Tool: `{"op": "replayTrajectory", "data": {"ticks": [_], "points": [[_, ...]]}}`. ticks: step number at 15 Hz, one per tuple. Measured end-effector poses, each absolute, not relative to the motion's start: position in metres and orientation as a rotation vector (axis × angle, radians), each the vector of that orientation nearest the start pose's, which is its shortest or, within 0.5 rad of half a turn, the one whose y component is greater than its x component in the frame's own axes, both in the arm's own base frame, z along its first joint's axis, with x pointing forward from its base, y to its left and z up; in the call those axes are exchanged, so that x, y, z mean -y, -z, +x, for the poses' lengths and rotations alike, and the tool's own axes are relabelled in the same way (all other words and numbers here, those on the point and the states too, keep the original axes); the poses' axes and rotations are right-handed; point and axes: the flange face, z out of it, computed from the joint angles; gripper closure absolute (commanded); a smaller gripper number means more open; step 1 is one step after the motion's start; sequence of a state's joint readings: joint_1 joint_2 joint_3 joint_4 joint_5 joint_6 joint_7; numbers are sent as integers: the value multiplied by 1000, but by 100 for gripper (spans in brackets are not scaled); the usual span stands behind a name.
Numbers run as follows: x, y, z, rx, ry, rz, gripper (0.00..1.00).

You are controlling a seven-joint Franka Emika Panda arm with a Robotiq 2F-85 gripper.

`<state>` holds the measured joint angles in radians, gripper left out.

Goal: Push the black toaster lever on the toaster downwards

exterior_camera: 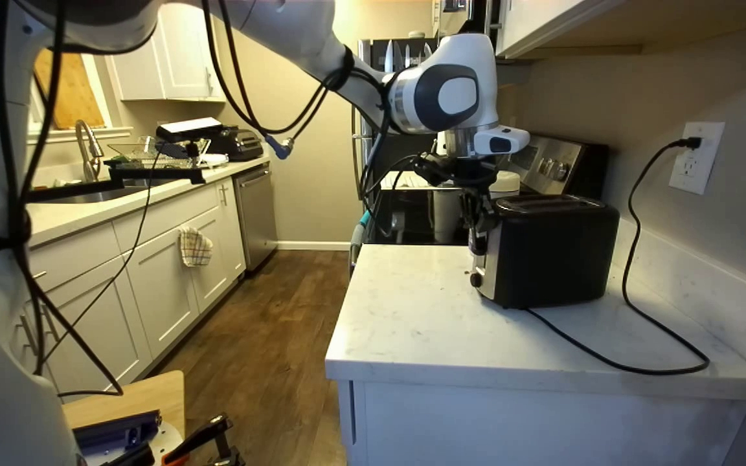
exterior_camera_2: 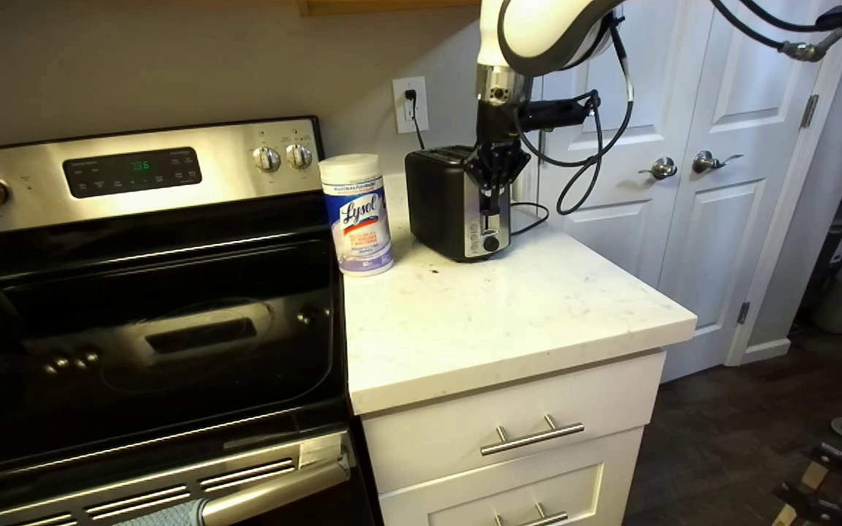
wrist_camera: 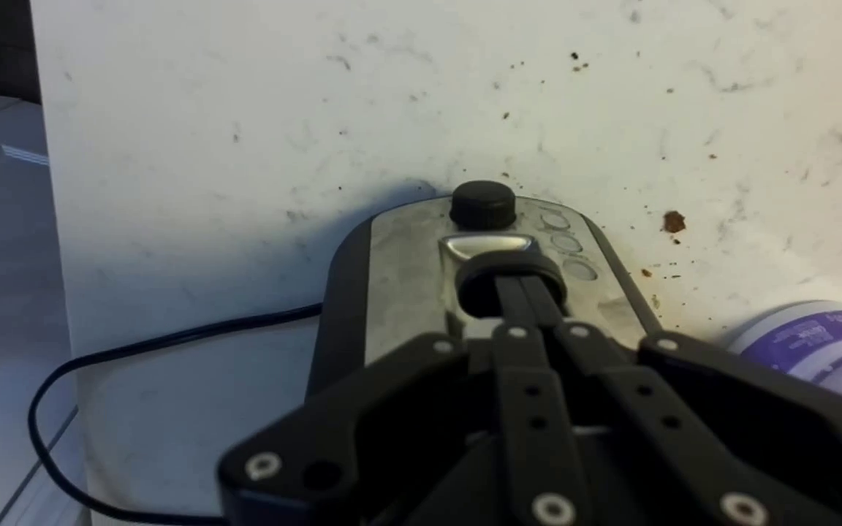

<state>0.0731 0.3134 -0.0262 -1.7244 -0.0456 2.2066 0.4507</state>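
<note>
I hold my jaws closed, the two slim black fingertips (wrist_camera: 513, 298) set side by side and pointing down. In the wrist view they reach over the small, rounded black lever (wrist_camera: 495, 264), which sticks out of the narrow silvery end face (wrist_camera: 406, 277) of the boxy black toaster (exterior_camera_2: 439, 204). My fingertips overlap the lever there, though I cannot tell whether they press on it, nor how far down it stands. A bright silvery recess (wrist_camera: 487, 242) shows between the lever and the round black knob (exterior_camera_2: 491, 243) below it, and three rounded buttons (wrist_camera: 566, 242) line the same face beside them. The toaster stands upright on the white, grey-flecked stone surface (exterior_camera_2: 509, 314), where brown crumbs (wrist_camera: 674, 222) lie scattered near its end. Close by, apart from it, stands a white cylindrical Lysol container (exterior_camera_2: 357, 215) with a blue and purple label, between the toaster and the black glass-topped stove (exterior_camera_2: 172, 387) with its silvery control panel (exterior_camera_2: 231, 172). On the toaster's opposite side a thin black power cord (exterior_camera: 658, 372) loops over the surface and rises to a white wall outlet (exterior_camera: 689, 169). Farther out, my white and grey arm (exterior_camera: 451, 97) arches above the surface in both exterior views, and in an exterior view a checked cloth (exterior_camera: 195, 246) hangs on white cabinets (exterior_camera: 159, 298).
</note>
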Motion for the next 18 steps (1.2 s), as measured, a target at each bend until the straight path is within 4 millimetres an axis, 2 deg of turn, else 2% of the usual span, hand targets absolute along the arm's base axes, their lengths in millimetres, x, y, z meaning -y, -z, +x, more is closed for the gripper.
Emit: {"op": "replayTrajectory", "data": {"ticks": [4, 8, 18], "points": [[-36, -409, 661, -582, 277, -3122, 100], [-41, -388, 665, -598, 260, -3151, 100], [-46, -389, 664, -628, 278, -3165, 100]]}}
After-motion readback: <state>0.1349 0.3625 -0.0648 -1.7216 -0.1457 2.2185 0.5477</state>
